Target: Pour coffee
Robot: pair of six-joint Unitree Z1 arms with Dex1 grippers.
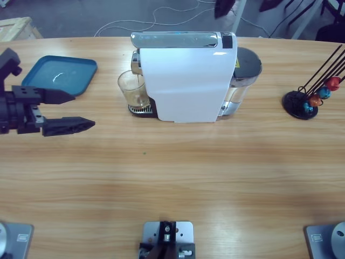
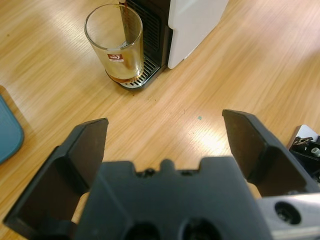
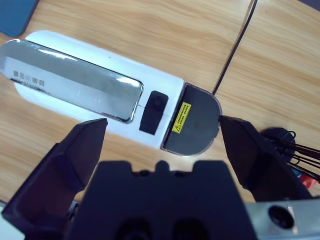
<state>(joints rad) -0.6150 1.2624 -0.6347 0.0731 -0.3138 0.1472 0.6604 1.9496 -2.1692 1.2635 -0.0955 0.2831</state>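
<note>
— Left wrist view first: where's the coffee (image 2: 120, 78)?

— I see it as a thin dark layer in the bottom of the glass (image 2: 116, 46), which stands on the drip grille (image 2: 142, 76) of the white coffee machine (image 2: 192, 22), straight ahead of my left gripper (image 2: 165, 142). Bare table (image 2: 200, 95) lies between fingertips and glass.

— And the jaws?

— Spread wide, holding nothing. A blue tray (image 1: 59, 74) sits just outside one finger.

— The right one?

— My right gripper (image 3: 162, 145) hangs above the machine's top, also wide apart and empty, its fingers framing the grey water tank lid (image 3: 192, 120). A capsule stand (image 1: 310, 100) sits beyond, near the table's edge.
</note>
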